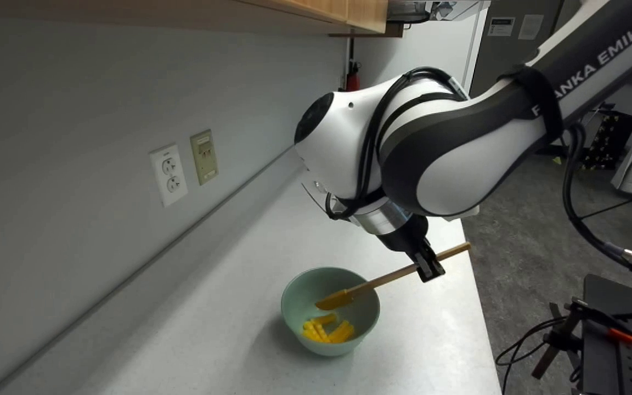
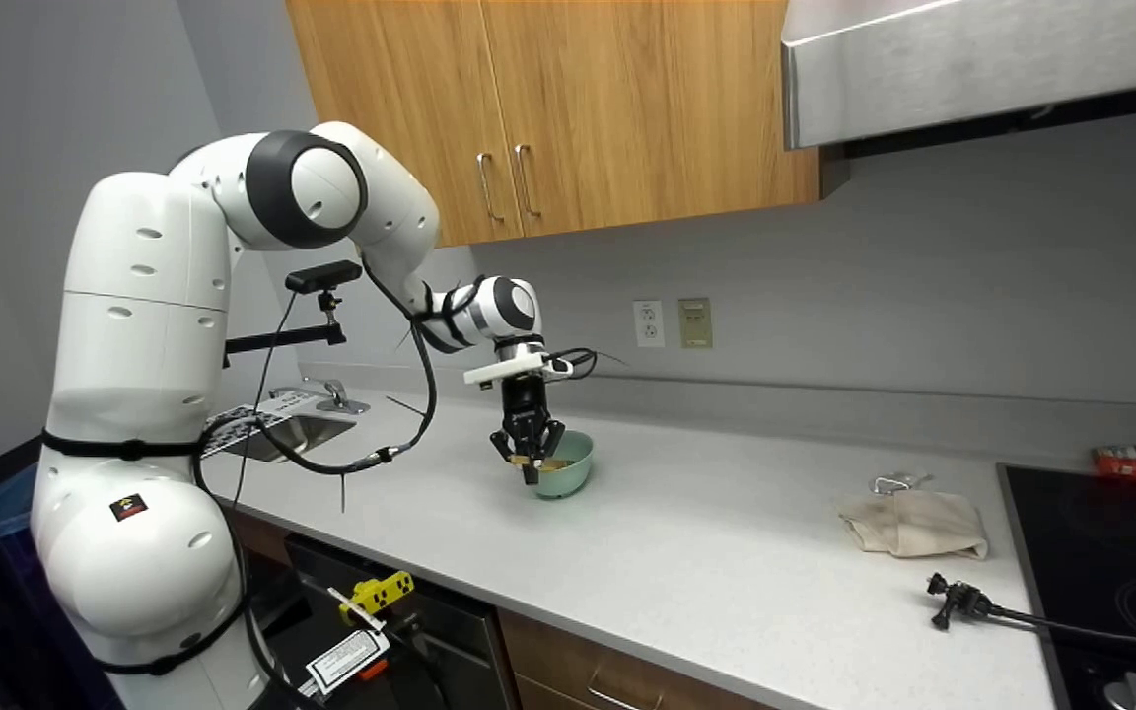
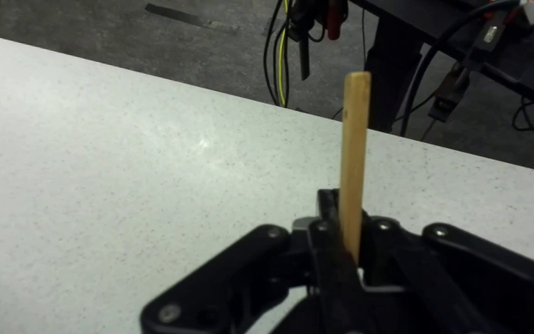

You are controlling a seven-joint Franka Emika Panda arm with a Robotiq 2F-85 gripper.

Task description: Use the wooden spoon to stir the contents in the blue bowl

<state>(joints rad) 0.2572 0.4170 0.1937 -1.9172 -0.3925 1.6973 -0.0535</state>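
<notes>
Gripper (image 3: 348,215) clasps spoon (image 3: 356,125) (both exterior views add bowl (image 1: 298,300)).

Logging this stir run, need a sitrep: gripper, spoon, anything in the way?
Gripper shut on wooden spoon. Its flat end over or in blue bowl, contact with yellow pieces unclear. Nothing seen in the way.

Above the gripper (image 1: 430,269), the robot arm (image 1: 475,137) says "F", then "ANKA EMIKA", with a black strap (image 1: 547,94) in between. A white tag (image 2: 348,659) lower than the gripper and a paper (image 1: 501,26) far behind it have print too small to read.
</notes>
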